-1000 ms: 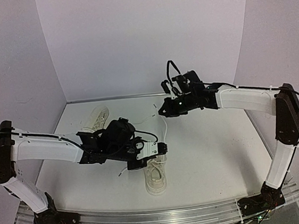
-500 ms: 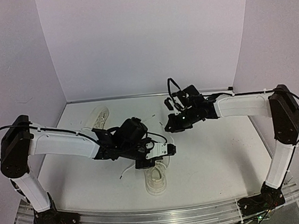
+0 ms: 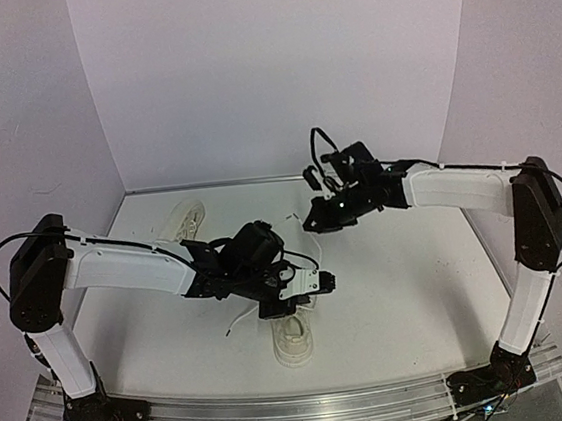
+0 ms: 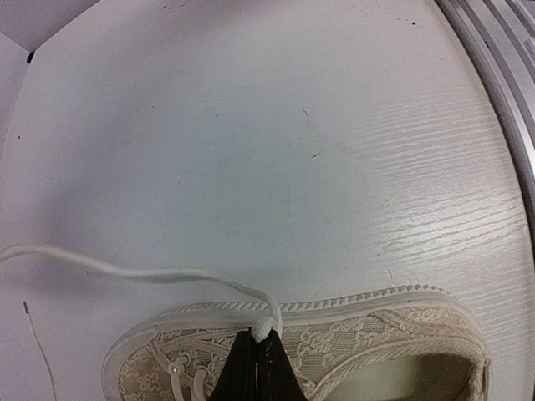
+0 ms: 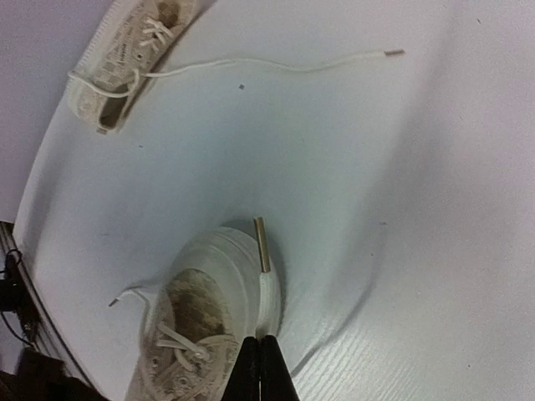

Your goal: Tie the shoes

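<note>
I see the white wood-grain table (image 3: pixel 420 286) bearing a near sneaker (image 3: pixel 294 338) at 6 o'clock and a far sneaker (image 3: pixel 184 224) at 10 o'clock.

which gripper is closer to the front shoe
Left. The left gripper sits at the rim of the front shoe, pinching its lace. The right gripper is raised behind the shoe's toe, shut on another lace end.

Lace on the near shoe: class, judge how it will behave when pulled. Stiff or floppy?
Probably floppy: the lace lies in loose curves across the table. Likely light, being so thin; the left gripper pinches it with shut jaws. Pulling hard might drag the small shoe.
</note>
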You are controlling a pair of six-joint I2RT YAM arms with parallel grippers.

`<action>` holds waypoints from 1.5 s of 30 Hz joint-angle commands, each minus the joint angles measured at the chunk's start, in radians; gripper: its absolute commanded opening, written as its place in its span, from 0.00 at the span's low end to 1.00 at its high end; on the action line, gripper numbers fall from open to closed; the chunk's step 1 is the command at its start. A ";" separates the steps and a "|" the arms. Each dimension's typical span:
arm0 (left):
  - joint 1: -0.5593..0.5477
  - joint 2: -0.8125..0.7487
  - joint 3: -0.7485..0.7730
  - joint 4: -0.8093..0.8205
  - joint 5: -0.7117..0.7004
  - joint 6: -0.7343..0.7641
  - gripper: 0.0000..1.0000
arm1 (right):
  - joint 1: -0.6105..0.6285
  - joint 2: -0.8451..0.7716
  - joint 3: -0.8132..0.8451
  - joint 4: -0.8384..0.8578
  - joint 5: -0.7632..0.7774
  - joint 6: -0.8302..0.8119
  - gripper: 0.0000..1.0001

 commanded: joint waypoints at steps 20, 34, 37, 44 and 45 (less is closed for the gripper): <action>-0.072 0.019 0.057 -0.038 -0.058 0.123 0.00 | 0.284 0.381 0.750 -0.238 -0.202 -0.067 0.00; -0.085 0.025 0.052 -0.043 -0.079 0.124 0.00 | 0.308 0.364 0.719 -0.282 -0.287 -0.090 0.31; -0.085 0.027 0.060 -0.052 -0.078 0.115 0.00 | 0.303 0.321 0.719 -0.284 -0.244 -0.106 0.39; -0.057 0.003 0.070 -0.050 0.004 0.012 0.00 | 0.214 0.021 0.529 -0.247 -0.072 -0.177 0.63; -0.046 0.001 0.075 -0.056 0.030 -0.008 0.00 | 0.200 -0.025 0.486 -0.234 -0.053 -0.181 0.64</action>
